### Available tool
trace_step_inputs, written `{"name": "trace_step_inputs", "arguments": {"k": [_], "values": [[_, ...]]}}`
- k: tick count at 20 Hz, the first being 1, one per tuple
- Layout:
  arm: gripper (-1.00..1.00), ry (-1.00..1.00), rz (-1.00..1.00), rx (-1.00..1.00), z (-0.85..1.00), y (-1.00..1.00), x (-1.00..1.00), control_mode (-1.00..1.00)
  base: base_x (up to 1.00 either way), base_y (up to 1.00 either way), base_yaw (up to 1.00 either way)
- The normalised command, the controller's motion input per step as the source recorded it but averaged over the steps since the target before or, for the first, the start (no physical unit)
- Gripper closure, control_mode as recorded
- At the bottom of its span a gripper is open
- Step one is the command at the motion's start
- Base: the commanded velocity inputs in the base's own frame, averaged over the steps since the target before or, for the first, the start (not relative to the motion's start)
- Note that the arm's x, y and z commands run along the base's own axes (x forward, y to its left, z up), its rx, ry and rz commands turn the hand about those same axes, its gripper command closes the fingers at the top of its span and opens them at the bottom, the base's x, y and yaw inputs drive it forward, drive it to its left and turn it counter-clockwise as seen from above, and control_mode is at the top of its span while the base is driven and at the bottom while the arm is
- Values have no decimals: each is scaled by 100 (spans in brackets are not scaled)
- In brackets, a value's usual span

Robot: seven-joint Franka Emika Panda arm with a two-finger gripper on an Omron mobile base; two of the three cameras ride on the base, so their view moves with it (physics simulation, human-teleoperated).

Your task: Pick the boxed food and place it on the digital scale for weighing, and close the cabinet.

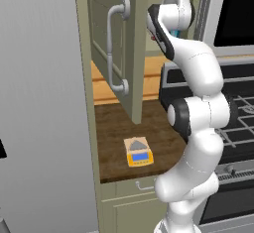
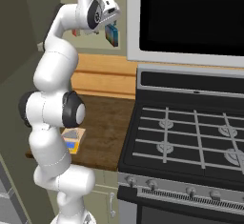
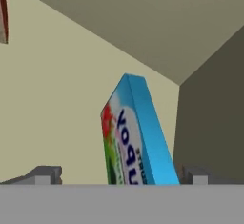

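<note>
A white robot arm rises in the foreground of a simulated kitchen and hides part of what lies behind it. On the dark wooden tabletop point(image 1: 114, 133), near its front edge, sits the digital scale point(image 1: 138, 152); in the right base view the arm's elbow covers only the left part of the scale. To the right of the tabletop stands a black stove point(image 2: 190, 137) with grey burner grates, its right side cut off by the frame. Above the tabletop, the cabinet point(image 1: 130, 48) door hangs open toward the camera, its curved grey handle point(image 1: 115, 48) facing left. The gripper point(image 3: 124, 176) is raised high inside the cabinet, its jaws wide apart with one fingertip on either side of the boxed food point(image 3: 136, 137). The box stands on end, tilted, between the jaws; contact cannot be made out, and its lower end is cut off in the hand view. A reddish object point(image 3: 3, 8) is barely visible at the hand view's upper left edge.
</note>
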Motion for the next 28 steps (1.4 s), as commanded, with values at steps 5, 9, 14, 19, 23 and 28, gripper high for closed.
{"name": "trace_step_inputs", "arguments": {"k": [5,9,14,19,23,28], "values": [[-100,-1,2,-1,-4,0,19,-100,0,0,0],[-100,0,7,0,-16,-6,32,-100,0,0,0],[-100,-1,7,0,-3,-14,15,-100,0,0,0],[-100,0,1,0,0,0,6,-100,0,0,0],[-100,0,0,0,-3,-5,30,-100,0,0,0],[-100,0,0,0,-16,-9,11,-100,0,0,0]]}}
